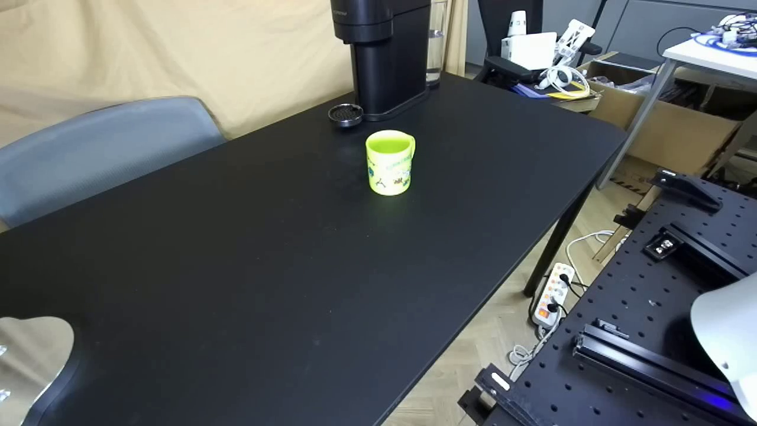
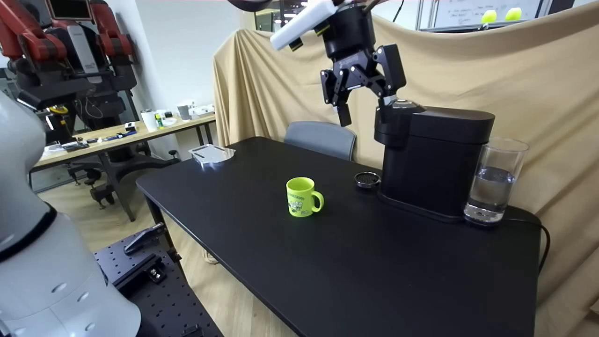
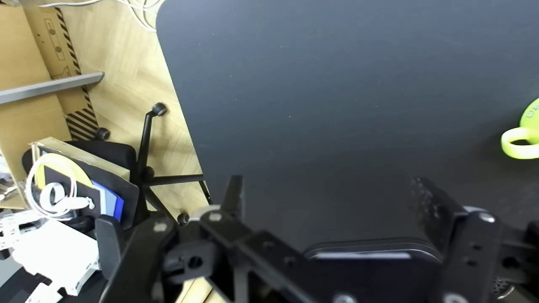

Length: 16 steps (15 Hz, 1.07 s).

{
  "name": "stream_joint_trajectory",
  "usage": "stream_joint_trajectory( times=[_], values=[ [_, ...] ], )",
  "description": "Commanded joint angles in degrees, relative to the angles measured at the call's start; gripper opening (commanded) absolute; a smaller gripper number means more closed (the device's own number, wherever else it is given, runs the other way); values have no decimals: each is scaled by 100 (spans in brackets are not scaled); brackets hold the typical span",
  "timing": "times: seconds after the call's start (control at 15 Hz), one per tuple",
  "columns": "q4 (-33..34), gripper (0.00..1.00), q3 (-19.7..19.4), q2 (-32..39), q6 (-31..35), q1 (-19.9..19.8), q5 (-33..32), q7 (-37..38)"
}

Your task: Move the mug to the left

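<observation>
Foremost in the wrist view, the end effector (image 3: 332,202) hangs with its jaws apart, gripping nothing. The mug (image 2: 299,198) stands upright on the surface (image 2: 369,262), below the end effector and off to one side. Probably nothing is done yet: reaching, grasping, shifting left and letting go remain, though nothing shows the wanted spot.

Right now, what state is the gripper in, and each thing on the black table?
Gripper: open, holding nothing.
Mug: upright, not held; whether anything is in it, cannot tell.
Coffee machine: upright; on or off, cannot tell.
Round grate: nothing standing on it.
Clear container: upright, partly filled.
Silver plate: lying at one end of the table.
</observation>
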Motion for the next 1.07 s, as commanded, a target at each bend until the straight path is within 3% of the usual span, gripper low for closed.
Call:
stream_joint_trajectory(
  times=[0.0,0.4,0.53,0.93,1.0],
  values=[
    [11,100,-101,-1,-19,107,-26,17],
    [112,100,-108,145,45,237,159,-271],
    [190,100,-48,323,149,454,377,-590],
    [473,100,290,1107,176,1382,1940,-1966],
    [179,100,231,800,323,1215,1600,-1582]
  ],
)
